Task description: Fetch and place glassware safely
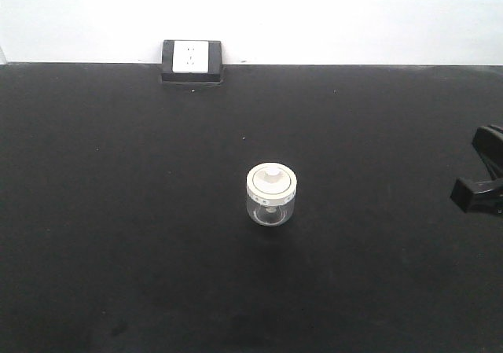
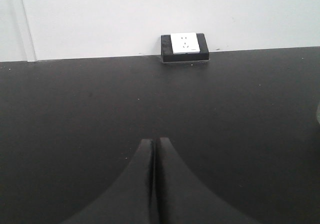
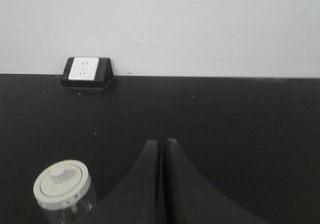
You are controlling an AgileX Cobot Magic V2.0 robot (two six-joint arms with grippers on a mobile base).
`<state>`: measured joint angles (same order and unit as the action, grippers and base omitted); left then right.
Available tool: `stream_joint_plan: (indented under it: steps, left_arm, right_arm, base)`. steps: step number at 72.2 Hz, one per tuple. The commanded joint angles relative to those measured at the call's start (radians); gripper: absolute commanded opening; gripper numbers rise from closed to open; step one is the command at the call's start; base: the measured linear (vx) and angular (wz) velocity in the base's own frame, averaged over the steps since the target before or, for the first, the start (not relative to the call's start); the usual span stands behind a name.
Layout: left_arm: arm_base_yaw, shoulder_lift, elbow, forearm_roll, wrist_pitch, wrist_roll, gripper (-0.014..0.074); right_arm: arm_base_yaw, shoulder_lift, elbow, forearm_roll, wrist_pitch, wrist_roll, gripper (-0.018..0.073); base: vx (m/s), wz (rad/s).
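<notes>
The glassware, a small squat clear glass jar with a round cream-white knobbed lid (image 1: 271, 193), stands upright in the middle of the black table (image 1: 118, 211). It also shows at the lower left of the right wrist view (image 3: 63, 189). My right gripper (image 3: 162, 142) is shut and empty, to the right of the jar and apart from it; part of it shows at the right edge of the front view (image 1: 481, 182). My left gripper (image 2: 153, 140) is shut and empty over bare table; only a sliver of the jar is in its view, at the right edge.
A black box with a white socket plate (image 1: 191, 60) sits at the table's back edge against the white wall; it also shows in the left wrist view (image 2: 184, 46) and the right wrist view (image 3: 85, 71).
</notes>
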<state>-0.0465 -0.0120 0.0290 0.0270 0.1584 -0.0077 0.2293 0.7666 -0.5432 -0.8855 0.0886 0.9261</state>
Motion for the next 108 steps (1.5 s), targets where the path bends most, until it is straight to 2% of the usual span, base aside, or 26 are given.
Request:
stream_joint_plan:
  steps: [1, 10, 12, 19, 27, 34, 42, 47, 57, 63, 84, 108]
  left_arm:
    - [0.0, -0.012, 0.027, -0.011, -0.071, -0.002, 0.0001]
    - [0.0, -0.012, 0.027, -0.011, -0.071, -0.002, 0.0001]
    - [0.0, -0.012, 0.027, -0.011, -0.071, -0.002, 0.0001]
    - [0.0, -0.012, 0.027, -0.011, -0.071, -0.002, 0.0001]
    - [0.0, -0.012, 0.027, -0.011, -0.071, -0.002, 0.0001]
    - [0.0, -0.012, 0.027, -0.011, -0.071, -0.002, 0.0001]
    - [0.0, -0.012, 0.027, -0.011, -0.071, -0.002, 0.0001]
    - [0.0, -0.012, 0.027, -0.011, -0.071, -0.002, 0.0001]
    - [0.0, -0.012, 0.027, -0.011, -0.071, -0.002, 0.0001]
    - [0.0, -0.012, 0.027, -0.011, -0.071, -0.002, 0.0001]
    - [0.0, -0.012, 0.027, -0.011, -0.071, -0.002, 0.0001]
    - [0.0, -0.012, 0.027, -0.011, -0.068, -0.002, 0.0001]
  right_arm:
    - [-0.009, -0.008, 0.008, 0.148, 0.028, -0.139, -0.0003]
    - [-0.058, -0.033, 0.096, 0.426, -0.002, -0.397, -0.0003]
    - [-0.067, -0.044, 0.13, 0.513, -0.025, -0.49, -0.0003]
    - [-0.076, -0.094, 0.226, 0.696, -0.139, -0.712, -0.0003]
    - [-0.076, -0.167, 0.328, 0.842, -0.27, -0.872, -0.0003]
    - [-0.095, -0.243, 0.406, 0.933, -0.308, -0.926, -0.0003]
    - [-0.163, -0.333, 0.471, 0.94, -0.297, -0.892, -0.0003]
    - [-0.211, -0.39, 0.502, 0.913, -0.283, -0.856, -0.0003]
    - [-0.256, -0.507, 0.56, 0.839, -0.281, -0.815, -0.0003]
    - [-0.258, -0.578, 0.591, 0.812, -0.279, -0.808, -0.0003]
    - [-0.257, -0.787, 0.589, 0.801, -0.072, -0.808, -0.0003]
    - [-0.257, -0.788, 0.589, 0.802, -0.049, -0.808, -0.0003]
  base:
    - [0.0, 0.0]
    - [0.0, 0.0]
    - [0.0, 0.0]
    - [0.0, 0.0]
    - [0.0, 0.0]
    - [0.0, 0.0]
    - [0.0, 0.0]
    - [0.0, 0.0]
    - [0.0, 0.0]
    - [0.0, 0.0]
    - [0.0, 0.0]
    - [0.0, 0.0]
